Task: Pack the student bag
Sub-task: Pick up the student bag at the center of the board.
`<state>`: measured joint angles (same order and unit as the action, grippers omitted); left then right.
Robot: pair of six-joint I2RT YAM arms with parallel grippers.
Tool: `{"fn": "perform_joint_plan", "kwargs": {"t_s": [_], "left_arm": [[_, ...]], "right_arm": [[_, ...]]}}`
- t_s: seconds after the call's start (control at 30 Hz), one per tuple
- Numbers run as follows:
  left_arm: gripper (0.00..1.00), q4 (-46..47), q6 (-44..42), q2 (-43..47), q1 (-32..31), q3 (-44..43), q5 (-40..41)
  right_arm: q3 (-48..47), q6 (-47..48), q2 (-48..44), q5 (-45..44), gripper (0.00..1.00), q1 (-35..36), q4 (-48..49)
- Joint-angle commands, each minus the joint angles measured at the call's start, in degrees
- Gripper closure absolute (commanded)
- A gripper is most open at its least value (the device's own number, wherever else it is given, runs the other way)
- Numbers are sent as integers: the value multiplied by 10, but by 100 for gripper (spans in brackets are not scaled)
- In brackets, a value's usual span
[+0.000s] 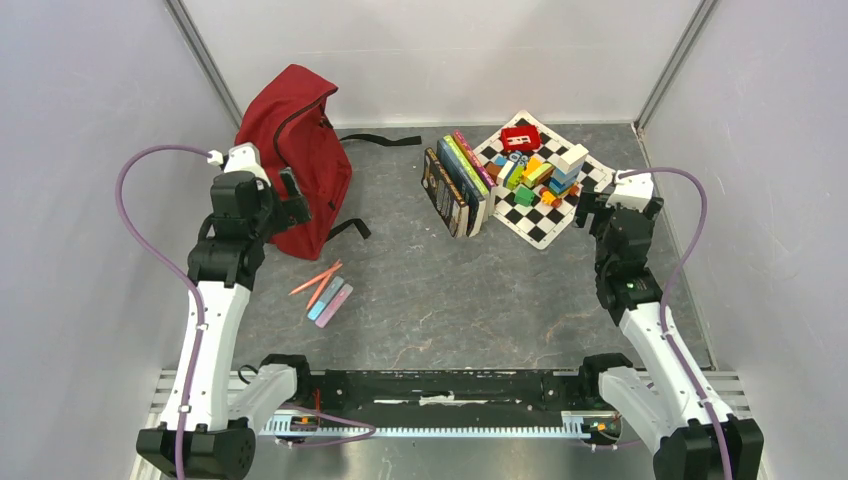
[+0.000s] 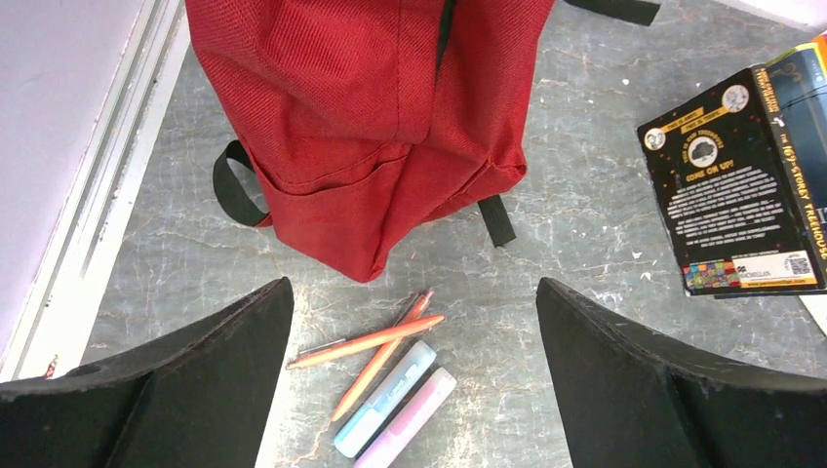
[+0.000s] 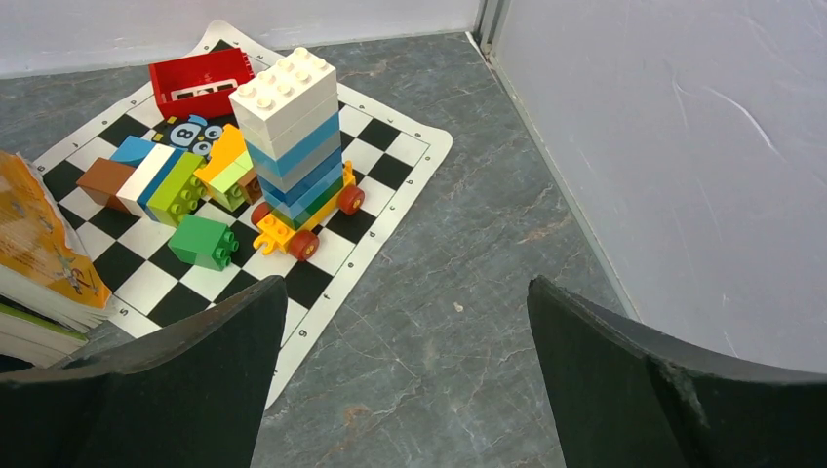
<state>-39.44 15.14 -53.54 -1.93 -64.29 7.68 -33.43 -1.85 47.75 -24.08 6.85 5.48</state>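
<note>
The student bag (image 1: 300, 140), a dark-red backpack with black straps, lies at the back left of the table, and its lower end fills the top of the left wrist view (image 2: 380, 117). My left gripper (image 1: 293, 203) is open and empty, held above the bag's near end. In its own view (image 2: 413, 288) two orange pens (image 2: 375, 341), a blue highlighter (image 2: 385, 398) and a pink highlighter (image 2: 410, 421) lie below it. My right gripper (image 1: 588, 207) is open and empty above bare table (image 3: 405, 288), beside the chess mat's right corner.
A row of books (image 1: 458, 185) stands mid-table, and its end book shows in the left wrist view (image 2: 741, 185). The chess mat (image 1: 540, 230) carries toy blocks, a block tower on wheels (image 3: 293, 136) and a red toy block (image 3: 200, 83). Walls close in left, right and back.
</note>
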Motion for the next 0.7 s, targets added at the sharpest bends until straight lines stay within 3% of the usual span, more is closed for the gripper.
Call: {"fn": "perform_joint_plan", "kwargs": {"t_s": [0.0,0.2,0.4,0.67], "left_arm": [[0,-14,-12,-8,4,-19,24],[0,-25,-13,-18,4,-49,40],[0,-39,2,-58,4,-137,28],[0,-106,32,-223,4,-370,7]], "right_arm": [[-12,-10,5,1,2,0,14],[-16,-10,15,4,2,0,18],[-17,-21,8,-22,2,0,26],[-28,-24,8,-3,2,0,9]]}}
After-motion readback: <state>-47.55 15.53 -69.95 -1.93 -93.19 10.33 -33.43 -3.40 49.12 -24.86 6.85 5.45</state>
